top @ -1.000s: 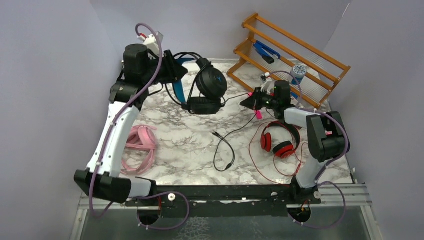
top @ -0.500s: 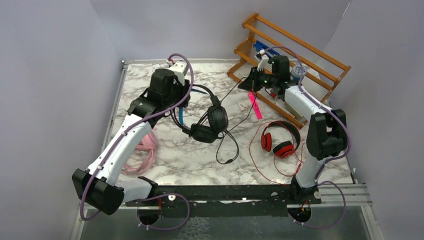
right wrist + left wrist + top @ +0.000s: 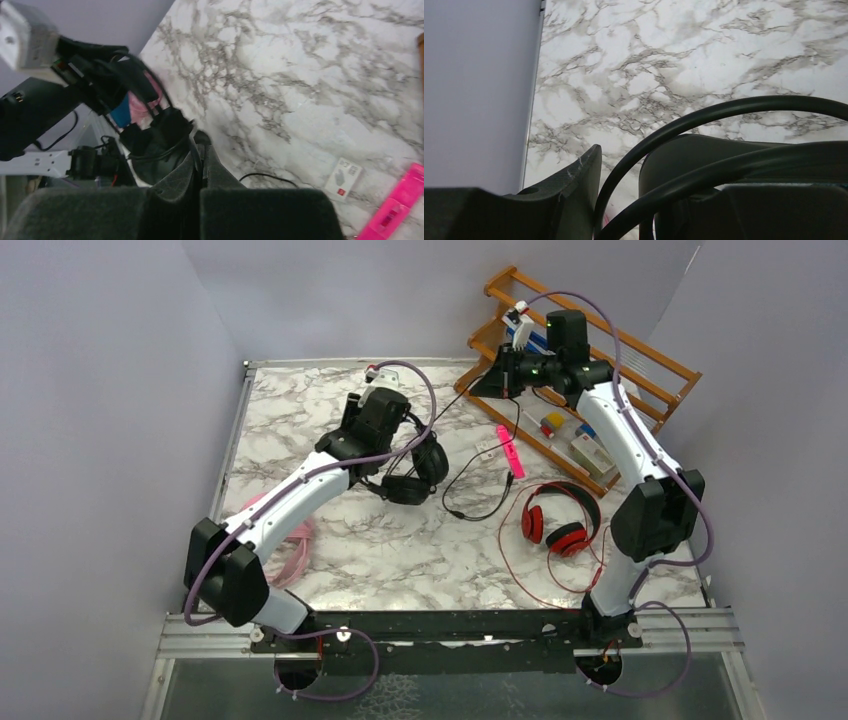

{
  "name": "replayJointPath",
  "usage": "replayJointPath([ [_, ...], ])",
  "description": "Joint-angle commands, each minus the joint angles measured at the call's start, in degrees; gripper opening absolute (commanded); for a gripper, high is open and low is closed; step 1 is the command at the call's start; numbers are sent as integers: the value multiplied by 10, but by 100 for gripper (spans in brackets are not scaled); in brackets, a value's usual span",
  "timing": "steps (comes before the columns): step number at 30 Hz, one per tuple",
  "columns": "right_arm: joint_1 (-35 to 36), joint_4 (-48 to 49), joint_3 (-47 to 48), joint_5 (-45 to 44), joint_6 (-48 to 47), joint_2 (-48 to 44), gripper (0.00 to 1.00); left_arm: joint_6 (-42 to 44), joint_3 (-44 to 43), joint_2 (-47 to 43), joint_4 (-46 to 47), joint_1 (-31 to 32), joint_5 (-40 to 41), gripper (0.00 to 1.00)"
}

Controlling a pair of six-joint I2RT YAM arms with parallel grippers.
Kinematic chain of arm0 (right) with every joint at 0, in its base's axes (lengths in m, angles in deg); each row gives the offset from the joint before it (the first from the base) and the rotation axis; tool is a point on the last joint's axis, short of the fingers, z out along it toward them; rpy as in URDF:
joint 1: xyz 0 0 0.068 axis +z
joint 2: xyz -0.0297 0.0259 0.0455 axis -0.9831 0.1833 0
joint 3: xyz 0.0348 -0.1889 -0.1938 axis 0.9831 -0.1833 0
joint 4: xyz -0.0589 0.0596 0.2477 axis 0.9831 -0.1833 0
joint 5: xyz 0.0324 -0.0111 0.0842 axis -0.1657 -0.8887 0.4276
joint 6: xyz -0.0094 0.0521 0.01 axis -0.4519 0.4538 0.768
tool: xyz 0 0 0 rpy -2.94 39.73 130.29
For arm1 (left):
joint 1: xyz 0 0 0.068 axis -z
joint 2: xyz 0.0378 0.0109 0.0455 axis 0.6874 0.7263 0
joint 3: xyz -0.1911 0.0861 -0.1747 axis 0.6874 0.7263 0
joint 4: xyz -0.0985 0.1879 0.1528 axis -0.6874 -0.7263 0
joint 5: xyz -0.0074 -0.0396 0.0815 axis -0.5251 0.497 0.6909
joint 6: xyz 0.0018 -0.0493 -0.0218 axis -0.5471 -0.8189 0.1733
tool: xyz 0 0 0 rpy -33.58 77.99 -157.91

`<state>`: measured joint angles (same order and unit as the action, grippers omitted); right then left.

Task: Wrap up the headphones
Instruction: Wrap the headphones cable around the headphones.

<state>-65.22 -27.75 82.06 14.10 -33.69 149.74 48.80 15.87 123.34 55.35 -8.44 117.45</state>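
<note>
Moved, top view: since the earlier frame the left fingers [image 3: 398, 462] have been lowered with the black headset [image 3: 420, 465]. The right fingers [image 3: 478, 387] have been raised back to the rack [image 3: 600, 340], so the cable [image 3: 455, 410] has been drawn out.
Grip, top view: the black headset is held in the partly spread left fingers, well above the worktop [image 3: 400, 550]. The cable is pinched in the closed right fingers, and a slack loop is left lying near the pink marker [image 3: 510, 457].
Others, top view: the red headset [image 3: 560, 525] lies by the right arm. The pink headset [image 3: 290, 540] is half hidden under the left arm. Neither looks wrapped.
Left wrist: dark arcs and an ear cup are seen close against one finger; the contact itself is hidden.
Right wrist: a thin black line is nipped between the shut fingers.
Step advice: the cable is best kept lightly taut and laid round the headband in even turns, with the headset held steady and the slack fed in gradually.
</note>
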Motion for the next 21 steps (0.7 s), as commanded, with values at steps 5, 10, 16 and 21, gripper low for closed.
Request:
replayJointPath([
  [5, 98, -3, -35, 52, 68, -73, 0, -93, -112, 74, 24, -3, 168, 0],
  [10, 185, 46, -68, -8, 109, -122, 0, -153, -211, 143, -12, -6, 185, 0],
  [16, 274, 231, -211, -97, 189, -198, 0, -266, -337, 192, -96, -48, 66, 0],
  [21, 294, 380, -340, -165, 172, -231, 4, -329, -387, 174, -107, -65, -56, 0],
])
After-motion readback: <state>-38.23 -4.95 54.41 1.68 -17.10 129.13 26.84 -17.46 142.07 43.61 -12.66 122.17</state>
